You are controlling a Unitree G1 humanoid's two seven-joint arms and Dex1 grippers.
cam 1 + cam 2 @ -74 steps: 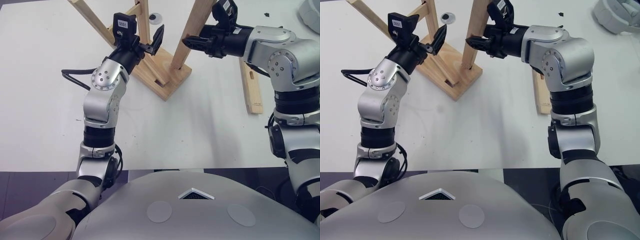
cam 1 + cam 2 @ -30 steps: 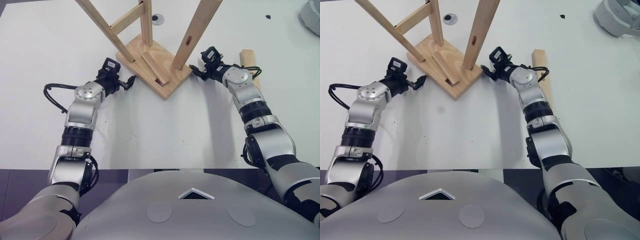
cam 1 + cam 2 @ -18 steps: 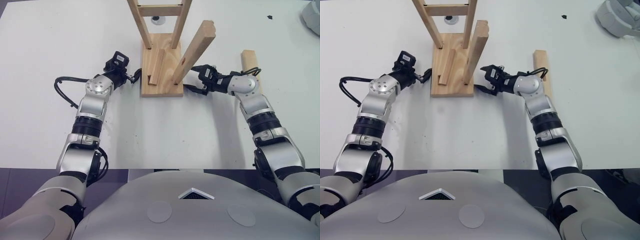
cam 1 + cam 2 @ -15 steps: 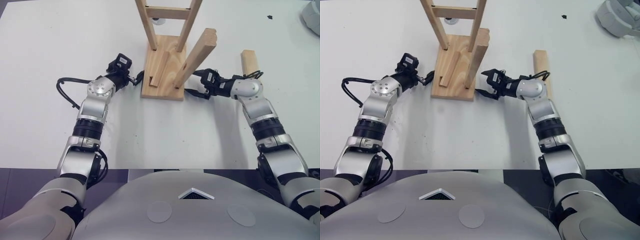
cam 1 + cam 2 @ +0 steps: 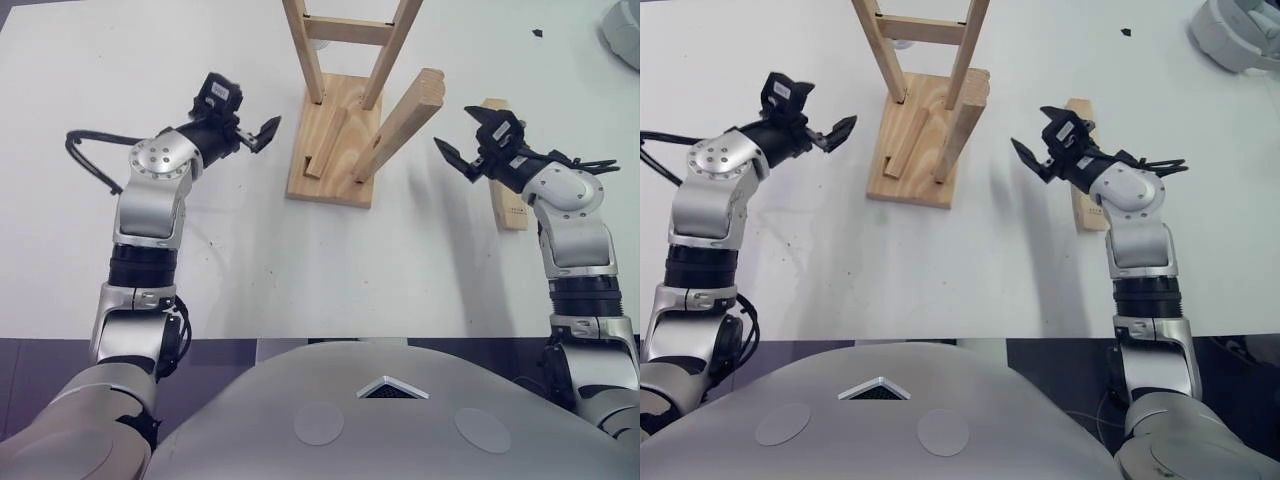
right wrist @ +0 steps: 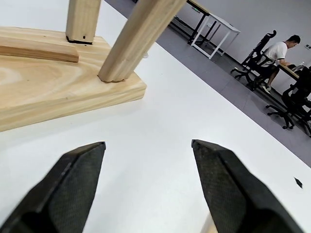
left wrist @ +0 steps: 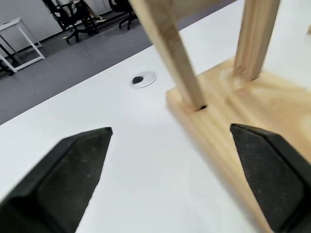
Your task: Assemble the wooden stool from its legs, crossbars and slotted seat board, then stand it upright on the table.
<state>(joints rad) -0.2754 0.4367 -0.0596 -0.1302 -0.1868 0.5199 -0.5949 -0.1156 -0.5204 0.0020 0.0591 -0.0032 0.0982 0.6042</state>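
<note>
The wooden seat board lies flat on the white table with its legs pointing up. Two legs joined by a crossbar rise from its far end. A third leg stands tilted at its near right corner. A loose wooden piece lies on the table to the right. My left gripper hovers open just left of the board, touching nothing. To the right of the tilted leg my right gripper hangs open and empty, above the loose piece. The left wrist view shows the board's edge between my pads.
A round grommet sits in the table beyond the stool. A white object lies at the far right corner. A black cable loops off my left arm. The table's front edge runs close to me.
The stool has been turned from diagonal to nearly square with the table. Since half a second ago both grippers have drawn back from the seat board's sides and risen.
</note>
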